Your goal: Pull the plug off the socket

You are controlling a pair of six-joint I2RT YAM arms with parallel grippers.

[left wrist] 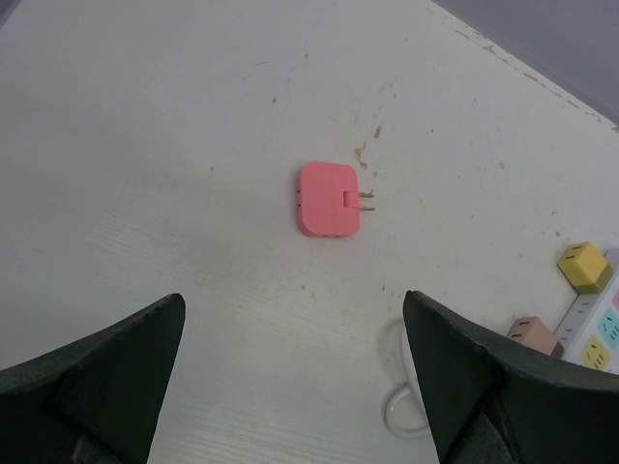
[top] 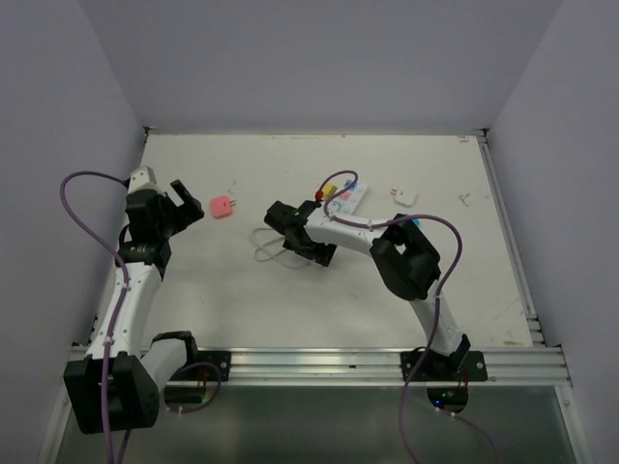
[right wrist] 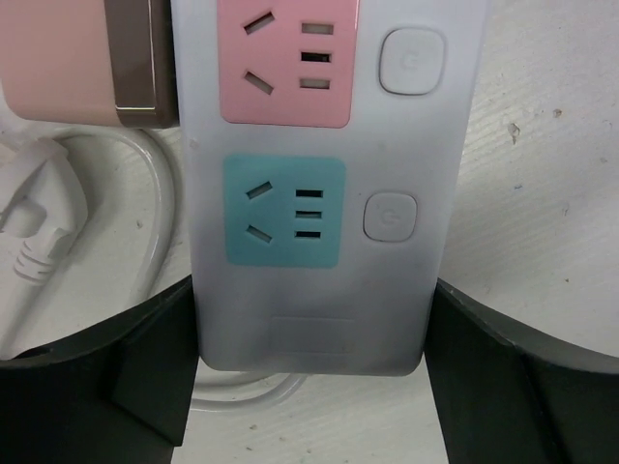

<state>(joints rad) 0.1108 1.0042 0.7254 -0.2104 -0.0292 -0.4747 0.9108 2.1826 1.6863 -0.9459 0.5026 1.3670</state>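
Observation:
The socket [right wrist: 319, 184] is a white strip with pink and blue outlet faces, lying mid-table [top: 350, 198]. A pale pink plug [right wrist: 87, 58] sits in its side near my right gripper, and is also visible from the left wrist [left wrist: 532, 333]. A yellow plug [left wrist: 583, 266] is plugged in farther along. My right gripper [right wrist: 311, 285] straddles the strip's cord end, a finger against each long side. My left gripper [left wrist: 293, 300] hangs open above bare table, left of the strip [top: 191, 203]. A loose coral-pink plug [left wrist: 329, 198] lies flat ahead of it, prongs bare.
The strip's white cord [top: 266, 246] loops on the table beside the right gripper. A white plug [top: 404, 196] and a small blue piece [top: 465, 200] lie to the right of the strip. Walls close the table on the left, the back and the right.

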